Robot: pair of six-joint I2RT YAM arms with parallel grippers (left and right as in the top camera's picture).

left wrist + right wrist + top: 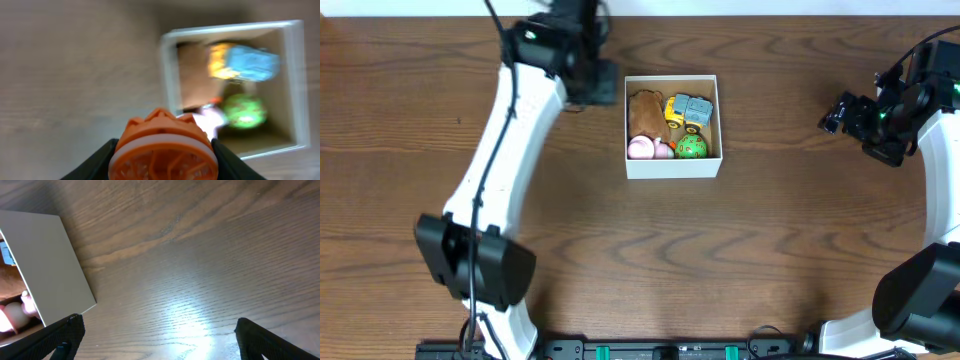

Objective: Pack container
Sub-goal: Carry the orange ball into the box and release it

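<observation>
The container is a square white-walled box with a tan inside, at the table's middle back. It holds a brown toy, a yellow and blue-grey toy truck, a green ball and a pink toy. My left gripper is just left of the box, shut on an orange and white round toy. The box shows blurred ahead of it. My right gripper is open and empty, well right of the box.
The brown wooden table spreads all round the box. The left arm crosses the left half of the table. The right arm stands at the right edge.
</observation>
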